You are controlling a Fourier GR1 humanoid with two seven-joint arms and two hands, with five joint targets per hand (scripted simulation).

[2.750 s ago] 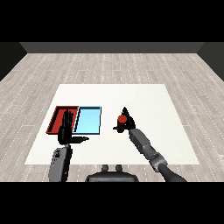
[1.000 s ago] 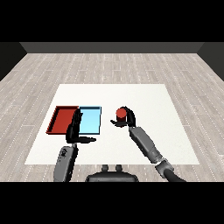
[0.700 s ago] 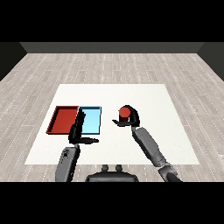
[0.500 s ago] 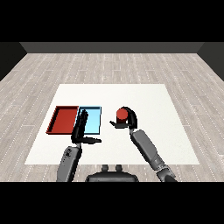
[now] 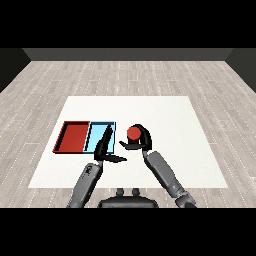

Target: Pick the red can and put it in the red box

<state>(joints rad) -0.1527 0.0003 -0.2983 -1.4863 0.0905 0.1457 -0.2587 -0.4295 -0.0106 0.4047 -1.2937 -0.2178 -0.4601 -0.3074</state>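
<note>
Head view: my right hand (image 5: 140, 141) curls round the red can (image 5: 133, 133), just right of the light blue tray (image 5: 95, 136). My left hand (image 5: 104, 148) rests straight-fingered over that tray's right side.

A white table (image 5: 165, 115) stands on a floor (image 5: 125, 77) of pale grey wood-look planks running away from me; a dark wall (image 5: 128, 54) closes the far side; the light is even.
</note>
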